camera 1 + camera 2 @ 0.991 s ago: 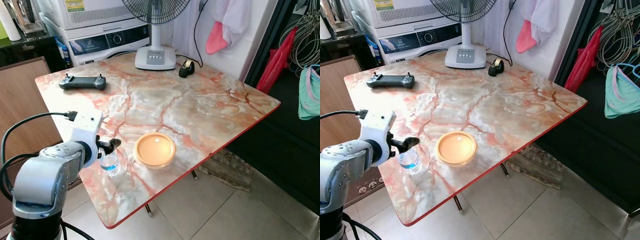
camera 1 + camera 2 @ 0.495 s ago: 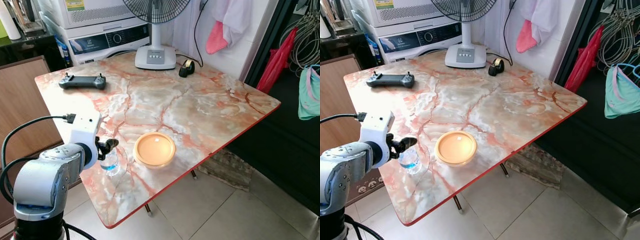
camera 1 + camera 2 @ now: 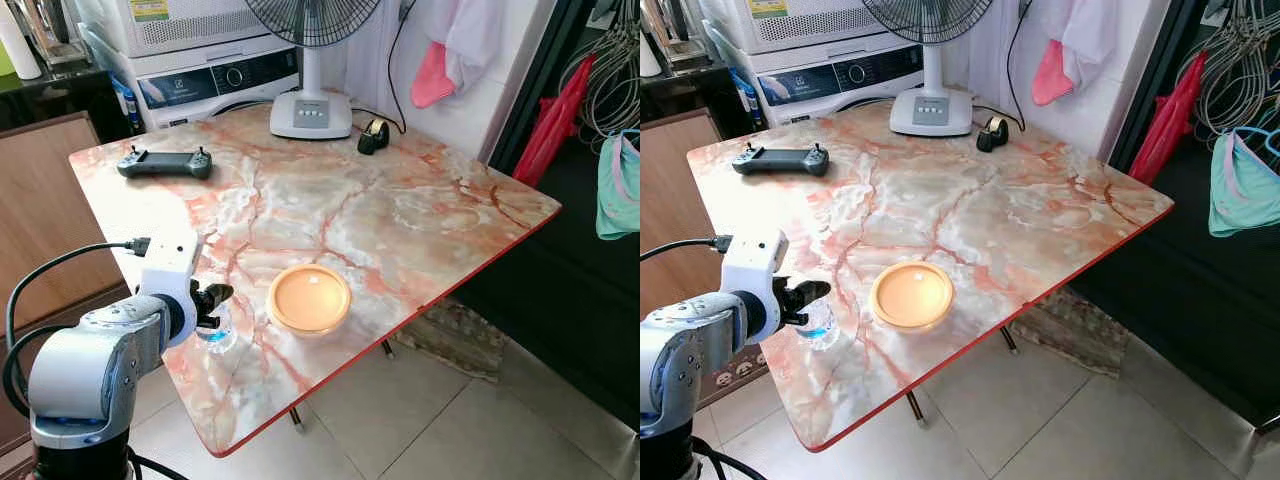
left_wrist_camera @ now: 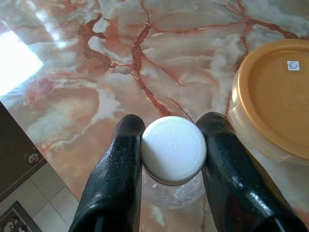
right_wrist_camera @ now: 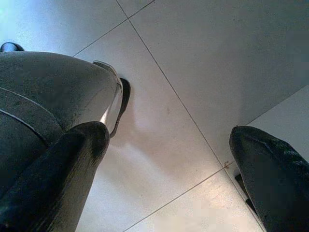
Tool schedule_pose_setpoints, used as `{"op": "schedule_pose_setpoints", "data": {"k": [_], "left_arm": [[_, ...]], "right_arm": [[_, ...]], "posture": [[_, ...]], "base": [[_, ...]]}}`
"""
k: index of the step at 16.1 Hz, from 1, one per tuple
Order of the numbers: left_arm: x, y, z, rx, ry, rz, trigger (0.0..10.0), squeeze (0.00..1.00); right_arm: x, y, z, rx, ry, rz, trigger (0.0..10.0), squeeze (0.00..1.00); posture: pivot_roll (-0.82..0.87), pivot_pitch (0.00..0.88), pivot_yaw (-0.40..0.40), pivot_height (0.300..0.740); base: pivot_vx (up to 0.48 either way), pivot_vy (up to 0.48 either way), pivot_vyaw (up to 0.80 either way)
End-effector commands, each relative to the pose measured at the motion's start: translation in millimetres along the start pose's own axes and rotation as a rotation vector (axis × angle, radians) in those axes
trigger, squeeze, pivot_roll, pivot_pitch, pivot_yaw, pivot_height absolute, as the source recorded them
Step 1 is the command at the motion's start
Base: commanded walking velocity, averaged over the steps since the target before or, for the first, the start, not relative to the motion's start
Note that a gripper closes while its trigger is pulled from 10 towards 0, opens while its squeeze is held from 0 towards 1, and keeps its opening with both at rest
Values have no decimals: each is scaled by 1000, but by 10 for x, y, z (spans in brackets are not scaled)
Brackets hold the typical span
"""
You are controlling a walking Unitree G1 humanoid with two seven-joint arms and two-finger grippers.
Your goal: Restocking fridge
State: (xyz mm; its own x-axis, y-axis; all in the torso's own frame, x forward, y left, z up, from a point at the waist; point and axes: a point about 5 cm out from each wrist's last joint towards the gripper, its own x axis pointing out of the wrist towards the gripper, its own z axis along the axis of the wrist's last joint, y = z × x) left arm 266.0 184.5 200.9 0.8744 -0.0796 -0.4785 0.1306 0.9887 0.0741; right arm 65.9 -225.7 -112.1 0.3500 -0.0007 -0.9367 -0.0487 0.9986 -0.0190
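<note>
Change: left gripper (image 4: 173, 145) has dropped lower around the bottle.
Fingers: (image 4: 118, 174) pressed against either side of the water bottle's white cap (image 4: 174, 149).
Water bottle (image 3: 216, 328): upright on marble table (image 3: 330, 200), between the fingers.
Yellow-lidded container (image 3: 309, 298): just beside the fingers.
Right gripper (image 5: 169, 159): spread wide over floor tiles, holding nothing.

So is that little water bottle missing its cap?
No, in the left wrist view the water bottle wears a white cap, with the left gripper fingers on either side of it.

Bright, even daylight; sharp head views. A white glare patch lies on the tabletop (image 4: 19, 63) beside the left claw (image 4: 174, 145).
</note>
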Motion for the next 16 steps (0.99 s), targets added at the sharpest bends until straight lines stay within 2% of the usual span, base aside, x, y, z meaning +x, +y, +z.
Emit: {"op": "schedule_pose_setpoints", "data": {"k": [1, 5, 6, 9, 11, 12, 13, 14, 15, 16], "left_arm": [[12, 14, -54, -7, 27, 4, 0, 0], [8, 63, -42, 4, 5, 50, 0, 0], [-1, 172, 14, 10, -37, 128, 0, 0], [-68, 380, 166, 33, -127, 256, 0, 0], [-184, 712, 196, 41, -181, 409, 0, 0], [-217, 944, 24, 50, -164, 527, 0, 0], [-235, 1070, -105, 53, -139, 591, 980, 0], [-216, 1238, -467, 17, -63, 632, 10000, 0], [-199, 1271, -608, 17, -39, 632, 10000, 0], [-112, 1292, -1028, -6, 3, 603, 10000, 0]], "right_arm": [[7, 64, -17, -8, 6, 36, 10000, 0], [5, 64, -23, -6, 6, 37, 10000, 0], [5, 66, -27, -6, 7, 38, 10000, 0], [6, 76, -26, -5, 7, 42, 10000, 0], [11, 96, -17, 3, -2, 45, 10000, 0], [11, 103, -13, 12, -7, 47, 10000, 0], [12, 106, -13, 14, -8, 46, 10000, 0], [13, 106, -12, 20, -8, 44, 10000, 0], [13, 105, -11, 20, -8, 43, 10000, 0], [13, 104, -11, 21, -9, 41, 10000, 0]], "posture": [[166, 0, -56, 740], [170, 0, -56, 740], [172, 0, -56, 740], [181, 0, -55, 740], [185, 0, -52, 740], [188, 0, -49, 740], [183, 0, -43, 740], [190, 0, -42, 740], [190, 0, -42, 740], [190, 0, -37, 740]], "base": [[0, 0, 0], [0, 0, 0], [0, 0, 0], [0, 0, 0], [0, 0, 0], [0, 0, 0], [0, 0, 0], [0, 0, 0], [0, 0, 0], [0, 0, 0]]}}
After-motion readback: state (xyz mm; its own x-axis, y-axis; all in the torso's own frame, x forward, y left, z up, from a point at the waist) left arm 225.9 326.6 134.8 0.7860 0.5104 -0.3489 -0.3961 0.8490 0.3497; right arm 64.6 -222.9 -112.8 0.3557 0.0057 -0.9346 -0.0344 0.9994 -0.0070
